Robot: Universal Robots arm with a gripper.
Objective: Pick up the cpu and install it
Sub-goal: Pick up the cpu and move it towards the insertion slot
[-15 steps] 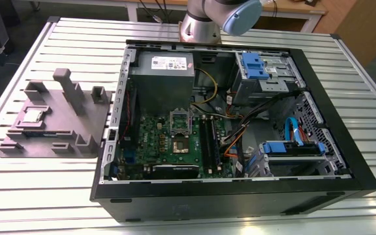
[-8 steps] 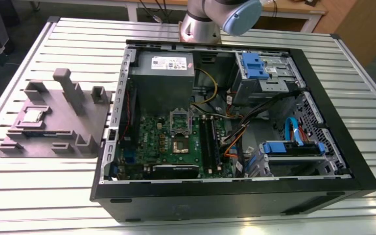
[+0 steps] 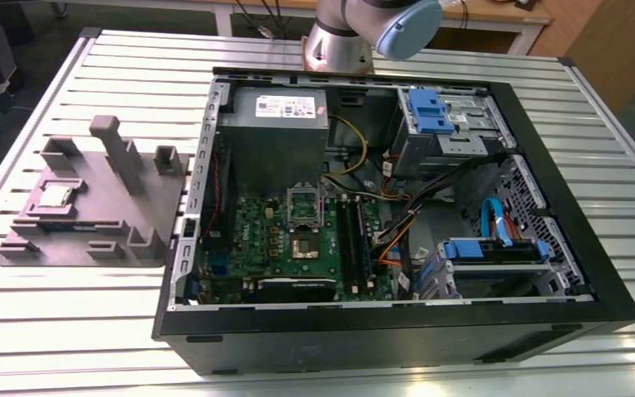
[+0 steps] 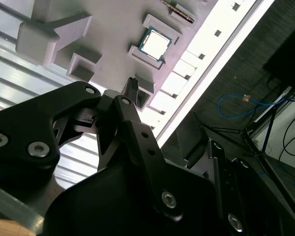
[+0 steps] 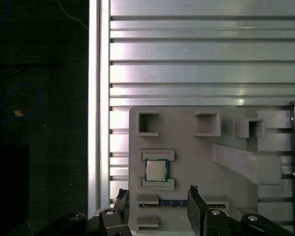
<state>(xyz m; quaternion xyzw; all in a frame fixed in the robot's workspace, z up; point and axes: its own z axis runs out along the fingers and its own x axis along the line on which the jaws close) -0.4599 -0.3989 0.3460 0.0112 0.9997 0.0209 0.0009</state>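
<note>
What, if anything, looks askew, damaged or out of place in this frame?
Nothing stands out. The cpu sits flat and square in its recess on the grey tray, beside the open computer case.

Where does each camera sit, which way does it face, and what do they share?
Exterior view: off the arm, looking down on table, open computer case and tray; the arm shows.
First wrist view: on the arm, facing straight down at the tray; the open gripper shows.
Second wrist view: on the arm, slanting past the gripper at the tray.
All share the cpu lying in the tray.
</note>
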